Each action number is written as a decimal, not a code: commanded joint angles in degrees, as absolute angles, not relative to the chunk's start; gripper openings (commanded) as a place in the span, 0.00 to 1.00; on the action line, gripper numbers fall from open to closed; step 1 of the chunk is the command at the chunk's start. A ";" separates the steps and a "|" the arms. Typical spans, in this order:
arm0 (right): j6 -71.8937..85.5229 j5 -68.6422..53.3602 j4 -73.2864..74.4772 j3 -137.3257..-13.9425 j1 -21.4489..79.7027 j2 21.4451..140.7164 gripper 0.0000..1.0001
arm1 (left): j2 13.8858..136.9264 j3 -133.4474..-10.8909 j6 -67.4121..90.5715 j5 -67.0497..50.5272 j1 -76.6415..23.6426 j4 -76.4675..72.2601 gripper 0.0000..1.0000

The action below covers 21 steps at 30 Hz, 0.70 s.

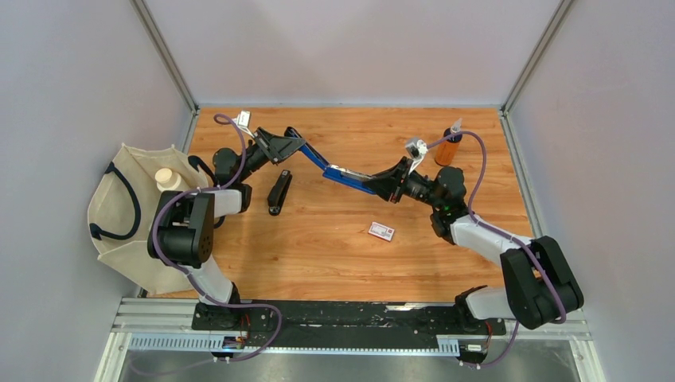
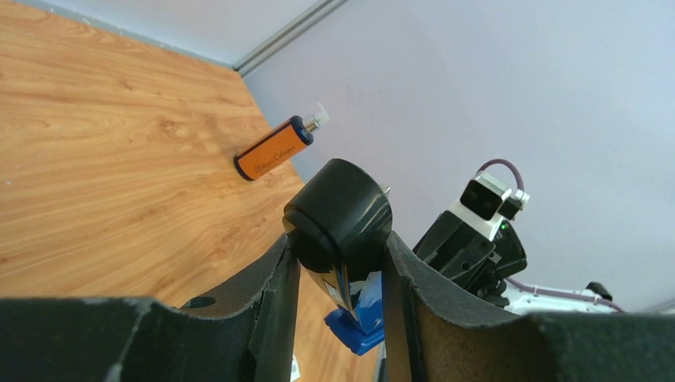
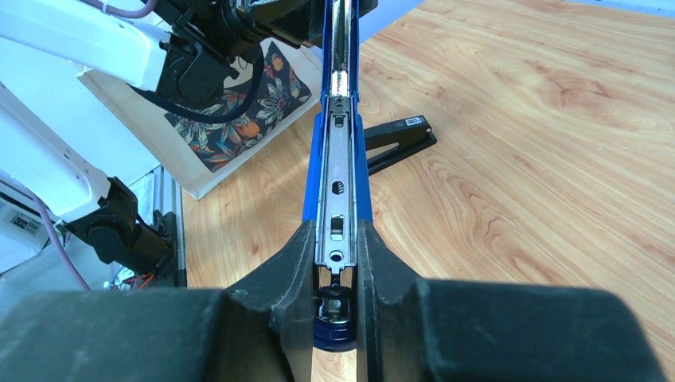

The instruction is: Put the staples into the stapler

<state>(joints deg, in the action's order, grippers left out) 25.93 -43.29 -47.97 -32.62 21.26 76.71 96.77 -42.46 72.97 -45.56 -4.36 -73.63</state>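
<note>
A blue stapler [image 1: 338, 173] hangs opened out above the table, held between both arms. My left gripper [image 1: 278, 148] is shut on its black rounded top end [image 2: 338, 215], both fingers pressed to its sides. My right gripper [image 1: 392, 181] is shut on the blue base end, and the silvery magazine rail [image 3: 336, 175] runs out from between its fingers [image 3: 296, 263], facing the wrist camera. The staples, a small white box with a red-pink label [image 1: 381, 231], lie flat on the wood in front of the right arm, apart from both grippers.
A second, black stapler [image 1: 278, 192] lies on the table below the left gripper. An orange pump bottle [image 1: 448, 148] stands at the back right. A cream tote bag [image 1: 127, 219] with a bottle inside sits at the left edge. Grey walls enclose the table.
</note>
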 commanded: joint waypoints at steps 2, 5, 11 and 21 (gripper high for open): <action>27.16 -43.50 -55.38 -32.43 21.53 73.48 0.00 | 97.74 -41.93 73.30 -31.04 -0.62 -79.19 0.00; 25.41 -44.99 -52.92 -33.39 22.15 73.30 0.04 | 96.33 -41.22 73.56 -29.97 -0.62 -79.10 0.00; 19.88 -52.28 -44.93 -36.82 22.32 72.51 0.30 | 95.89 -42.62 73.56 -32.16 -0.62 -79.19 0.00; 13.54 -58.10 -36.83 -39.99 22.50 72.77 0.50 | 96.68 -44.56 72.51 -35.94 -0.88 -79.28 0.00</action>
<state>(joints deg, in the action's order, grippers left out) 17.39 -55.07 -39.27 -37.82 22.09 73.12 97.54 -41.60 72.47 -35.97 -0.47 -73.34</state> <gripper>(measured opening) 0.485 0.429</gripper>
